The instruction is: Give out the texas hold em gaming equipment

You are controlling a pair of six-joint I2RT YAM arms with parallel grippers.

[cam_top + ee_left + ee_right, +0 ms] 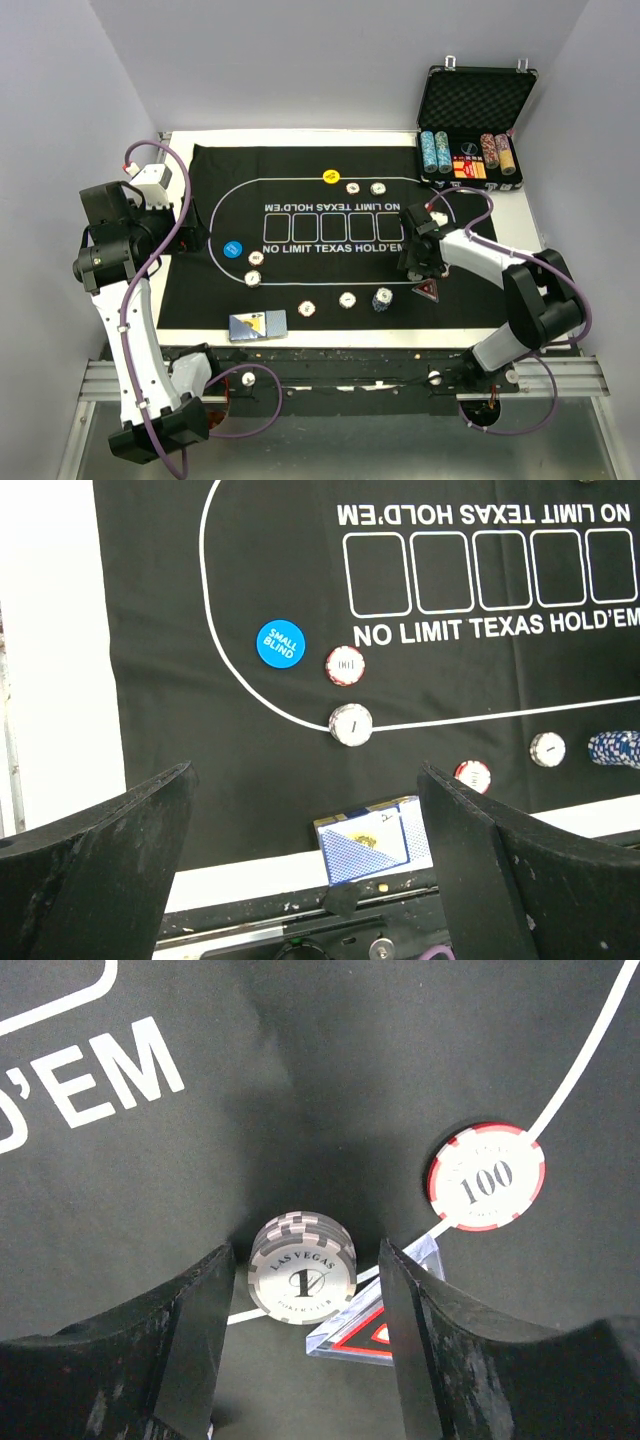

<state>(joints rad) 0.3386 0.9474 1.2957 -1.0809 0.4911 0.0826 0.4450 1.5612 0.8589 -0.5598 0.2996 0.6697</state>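
My right gripper is open low over the black mat, its fingers on either side of a short stack of white "1" chips with gaps on both sides. The dark red triangular marker lies beside the stack, partly under the right finger; it also shows in the top view. A red "100" chip lies beyond. My left gripper is open and empty, held high above the mat's left side. Below it are the blue button, two chips and the blue-backed card deck.
The yellow button and two chips lie at the mat's far side. Single chips and a blue chip stack lie along the near side. The open metal case with chip rows stands at the back right.
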